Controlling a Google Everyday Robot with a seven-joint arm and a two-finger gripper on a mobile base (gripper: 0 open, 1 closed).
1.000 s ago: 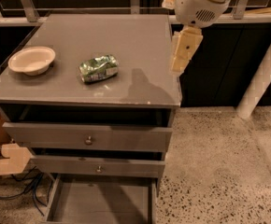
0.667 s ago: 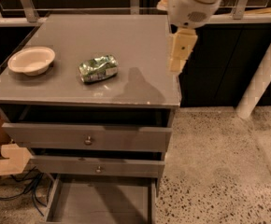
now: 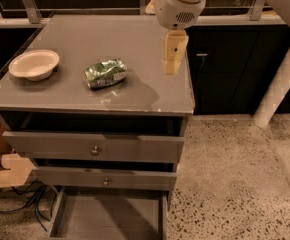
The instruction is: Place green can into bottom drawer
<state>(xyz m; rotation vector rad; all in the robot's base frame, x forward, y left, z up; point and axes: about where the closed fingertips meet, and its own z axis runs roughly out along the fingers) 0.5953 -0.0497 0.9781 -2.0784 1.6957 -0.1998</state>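
Green and dented, with white patches, the green can [image 3: 105, 73] lies on its side on the grey cabinet top [image 3: 135, 39], about midway across and set back from the front edge. To its left, apart from it, sits a cream bowl [image 3: 34, 64]. To its right, well apart and holding nothing, the gripper [image 3: 175, 54] hangs over the right part of the top, pointing down beneath the arm's white rounded housing [image 3: 179, 4]; whether it is spread or closed I cannot tell. Below the top come two grey knob-fronted drawers [image 3: 95, 148], each pulled out a little. Under them the bottom drawer [image 3: 110, 216] stands pulled far out, its flat grey floor showing. Dark cables [image 3: 15, 204] lie on the speckled floor [image 3: 235, 184] at the lower left.
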